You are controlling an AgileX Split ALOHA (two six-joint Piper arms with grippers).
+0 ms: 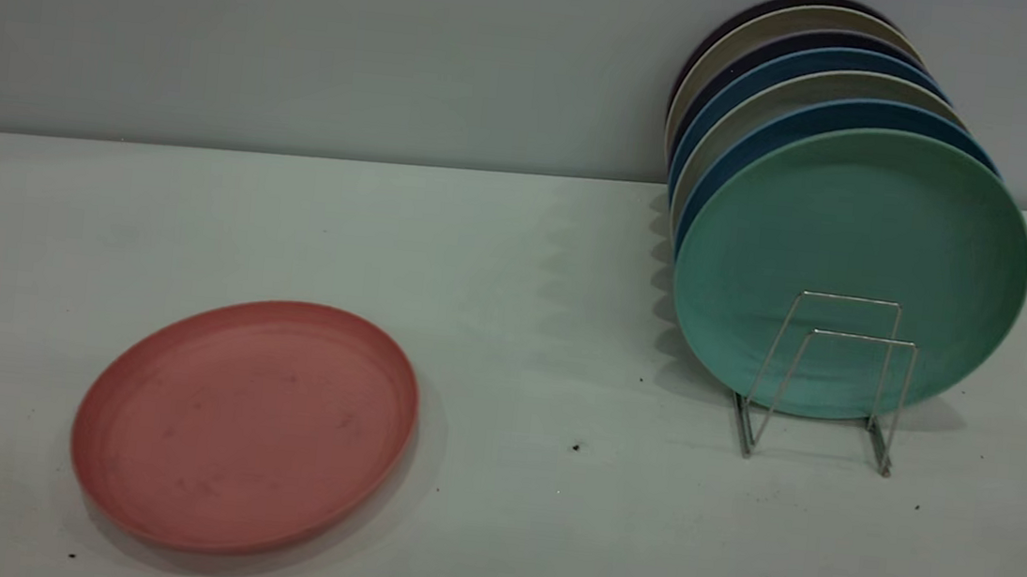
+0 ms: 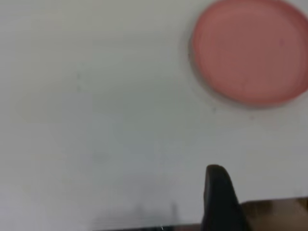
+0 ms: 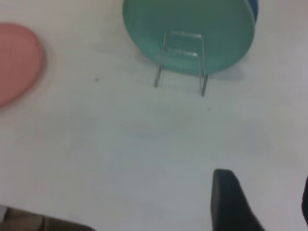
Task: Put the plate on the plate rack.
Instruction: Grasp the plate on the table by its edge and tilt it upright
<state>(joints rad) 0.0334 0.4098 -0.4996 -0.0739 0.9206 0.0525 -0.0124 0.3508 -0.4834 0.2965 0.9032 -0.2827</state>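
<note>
Lying flat on the table [image 1: 516, 260], the plate [image 1: 244, 423] sits well apart from the plate rack [image 1: 830, 380], untouched; both grippers' jaws are partly open.

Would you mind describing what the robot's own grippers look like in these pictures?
Little shows. The left gripper appears only as one dark, rounded, matte finger. The right gripper shows a similar black tapered finger and the dark edge of a second. No cables or markings are visible.
</note>
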